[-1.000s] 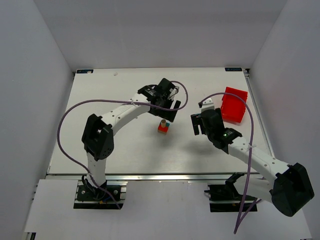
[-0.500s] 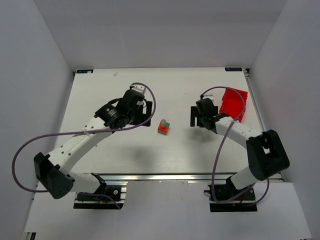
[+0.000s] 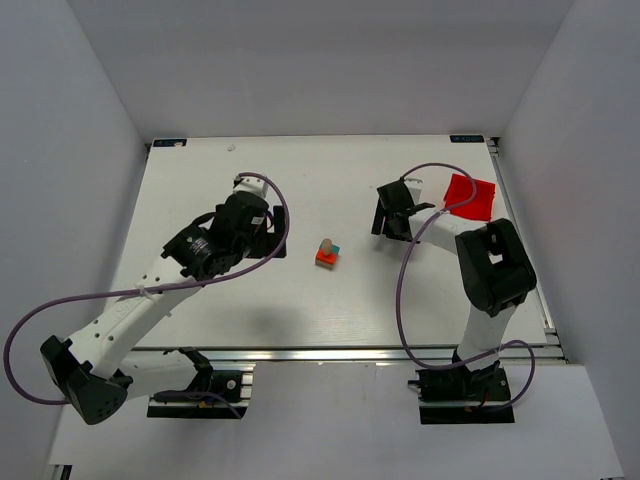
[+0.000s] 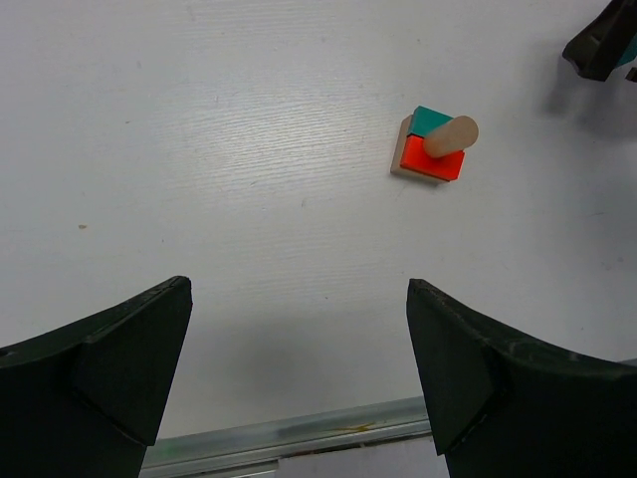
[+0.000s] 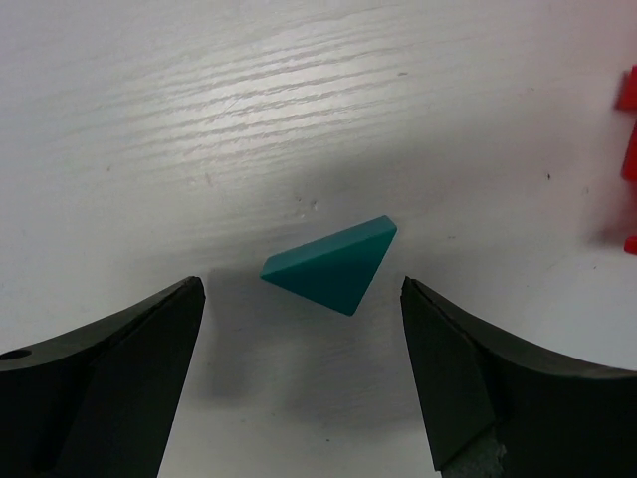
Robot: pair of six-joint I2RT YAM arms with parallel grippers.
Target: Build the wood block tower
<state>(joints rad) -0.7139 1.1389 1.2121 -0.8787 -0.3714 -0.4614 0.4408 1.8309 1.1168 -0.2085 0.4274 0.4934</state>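
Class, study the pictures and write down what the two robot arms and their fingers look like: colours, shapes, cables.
Both the left arm and the right arm have white links joined by chunky black joints. A purple cable loops loosely along each. The fingers are broad, matte black wedges with blunt tips. No markings are legible.

Bright, even light falls from above. In the overhead view the white tabletop (image 3: 200, 190) is close to washed out, with only faint, soft-edged shadows under the arms (image 3: 150, 296). The side walls (image 3: 70, 150) read greyer. The wrist views are sharp on the grain and on the wedge (image 5: 333, 264), which casts a soft shadow. The near fingers (image 5: 100, 378) are dark and slightly blurred.
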